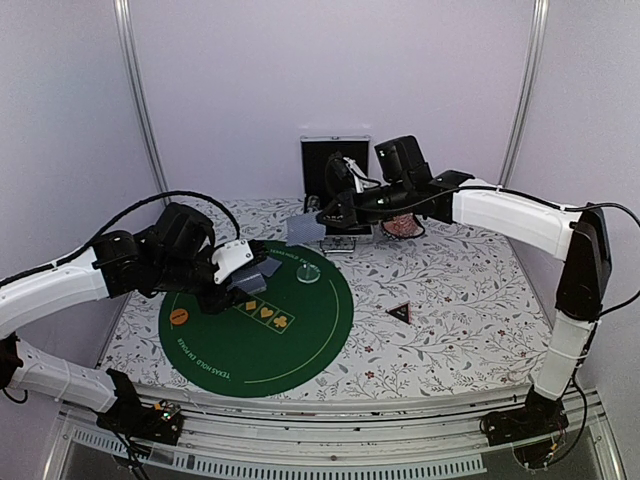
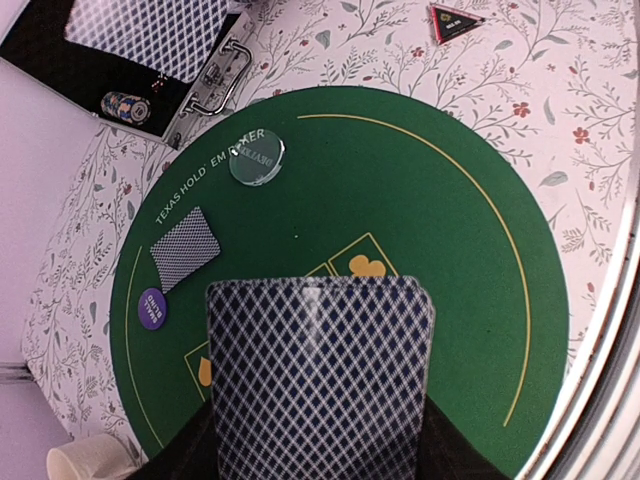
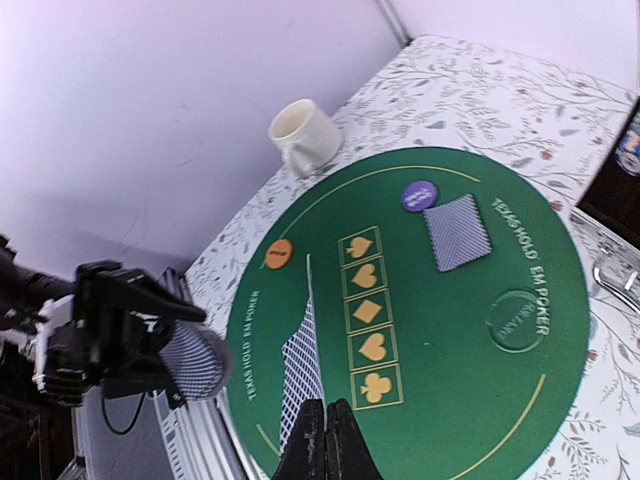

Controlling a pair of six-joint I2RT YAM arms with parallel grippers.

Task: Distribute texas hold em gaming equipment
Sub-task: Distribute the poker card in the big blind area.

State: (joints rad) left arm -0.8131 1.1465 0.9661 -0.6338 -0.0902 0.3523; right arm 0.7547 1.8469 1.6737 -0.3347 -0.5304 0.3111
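My left gripper (image 2: 318, 445) holds a deck of blue-backed cards (image 2: 320, 380), held above the green mat (image 2: 450, 300); it also shows in the top view (image 1: 240, 278). My right gripper (image 3: 326, 425) is shut on a single card (image 3: 303, 365), held high near the case in the top view (image 1: 305, 228). One card (image 2: 185, 247) lies face down on the mat beside a purple disc (image 2: 152, 308). A clear disc (image 2: 256, 160) and an orange disc (image 3: 279, 254) also lie on the mat. The black triangular marker (image 1: 400, 313) lies on the tablecloth to the mat's right.
An open black case (image 1: 335, 180) stands at the back, with stacked chips (image 2: 125, 105) inside. A white mug (image 3: 303, 135) stands on the tablecloth by the mat's left side. The table's front rail (image 1: 330, 440) runs along the near edge.
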